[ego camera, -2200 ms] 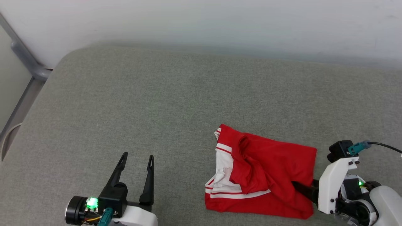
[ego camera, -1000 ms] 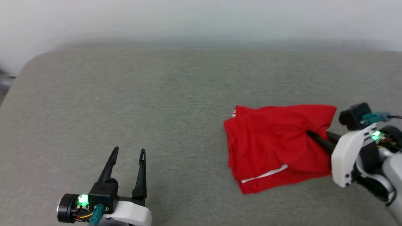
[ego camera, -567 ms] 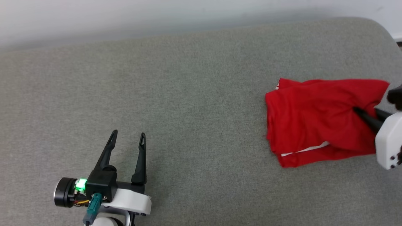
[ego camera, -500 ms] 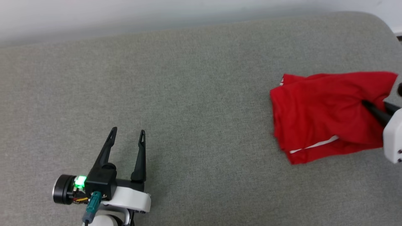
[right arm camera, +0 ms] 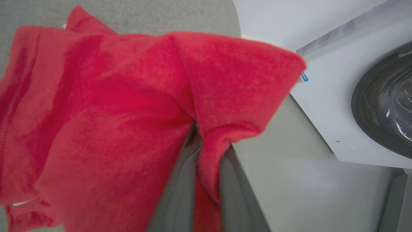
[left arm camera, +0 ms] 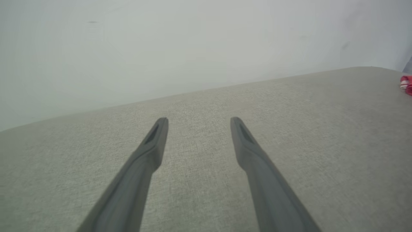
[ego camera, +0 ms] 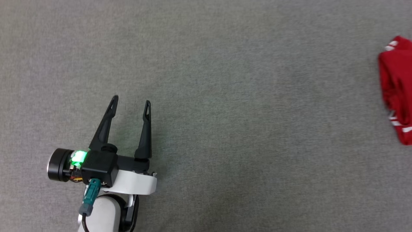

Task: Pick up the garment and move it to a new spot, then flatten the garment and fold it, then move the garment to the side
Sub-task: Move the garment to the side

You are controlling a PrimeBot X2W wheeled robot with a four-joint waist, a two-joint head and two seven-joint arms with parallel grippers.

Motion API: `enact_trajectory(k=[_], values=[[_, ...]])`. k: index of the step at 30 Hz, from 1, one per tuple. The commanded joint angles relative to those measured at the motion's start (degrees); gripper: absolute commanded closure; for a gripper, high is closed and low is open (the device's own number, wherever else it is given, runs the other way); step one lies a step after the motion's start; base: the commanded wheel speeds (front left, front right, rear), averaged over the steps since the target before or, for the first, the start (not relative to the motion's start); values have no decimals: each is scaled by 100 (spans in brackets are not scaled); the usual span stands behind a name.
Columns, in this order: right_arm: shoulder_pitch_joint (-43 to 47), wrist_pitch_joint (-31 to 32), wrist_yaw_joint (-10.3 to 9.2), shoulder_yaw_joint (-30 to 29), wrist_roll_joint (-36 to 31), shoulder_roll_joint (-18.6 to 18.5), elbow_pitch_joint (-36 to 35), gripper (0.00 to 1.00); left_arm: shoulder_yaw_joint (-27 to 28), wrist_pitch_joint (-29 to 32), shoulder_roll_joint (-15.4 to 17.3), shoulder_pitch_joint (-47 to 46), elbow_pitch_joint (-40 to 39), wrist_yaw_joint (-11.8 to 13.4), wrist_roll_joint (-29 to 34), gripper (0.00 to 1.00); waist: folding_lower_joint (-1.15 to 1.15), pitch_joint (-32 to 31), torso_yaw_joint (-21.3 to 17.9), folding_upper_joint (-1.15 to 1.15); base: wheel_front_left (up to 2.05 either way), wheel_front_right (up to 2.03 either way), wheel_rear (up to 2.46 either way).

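Observation:
The garment is a red jersey, bunched and hanging in folds. My right gripper is shut on a pinch of its cloth, which runs down between the two fingers. In the head view a red strip of the garment with white trim shows at the right edge. A small red bit of the garment sits at the far right of the left wrist view. My left gripper stands open at the lower left, holding nothing, its fingers well above the grey cushion.
The grey fabric cushion spreads across the head view and, in the left wrist view, ends at a pale wall. Beyond the cushion's right end, the right wrist view shows a white washing machine with a dark round door and pale floor.
The head view has swung left and down, so the garment now sits at its right edge and the right gripper has left it. The left gripper stays open.

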Motion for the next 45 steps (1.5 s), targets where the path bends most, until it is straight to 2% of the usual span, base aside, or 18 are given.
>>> enact_trajectory(k=[1, 7, 12, 13, 14, 24, 31, 36, 40, 45], values=[[-154, -25, -9, -162, -51, -46, 211, 100, -22, -13, -14, -113, -77, 31, 12, 0, -1, 280, 205, 0, 0, 0, 0], [-343, -120, -10, -824, -337, -94, 1077, 100, -82, -13, -14, -257, -213, 45, 15, 0, -1, 505, 329, 0, 0, 0, 0], [-468, -347, -9, -1209, -551, 120, 1390, 100, -78, -13, 13, -288, -246, 94, -4, 0, -1, 533, 341, 0, 0, 0, 0], [-491, -408, -9, -1272, -610, 195, 1420, 62, -70, -13, 27, -283, -241, 101, -5, 0, -1, 513, 327, 0, 0, 0, 0], [-505, -436, -9, -1321, -670, 272, 1460, 0, -71, -13, 33, -272, -230, 94, -6, 0, -1, 488, 317, 0, 0, 0, 0], [-430, -1009, -9, -1823, -1450, 650, 1405, 0, -78, -13, 39, -48, -67, 163, -60, 0, -1, -125, 263, 0, 0, 0, 0], [-98, -1903, -9, -2090, -2038, 1093, 654, 0, 6, -13, 40, 386, 81, 250, -135, 0, -1, -776, 282, 0, 0, 0, 0], [95, -2637, -9, -2210, -2250, 1637, -244, 0, 134, -13, 68, 671, 153, 271, -189, 0, -1, -1136, 331, 0, 0, 0, 0], [337, -3121, -9, -2186, -2346, 2232, -972, 0, 160, -13, 55, 814, 241, 258, -221, 0, -1, -1404, 436, 0, 0, 0, 0], [814, -3460, -9, -1929, -2310, 2891, -1683, 0, 220, -13, 6, 932, 355, 237, -287, 0, -1, -1676, 594, 0, 0, 0, 0]])
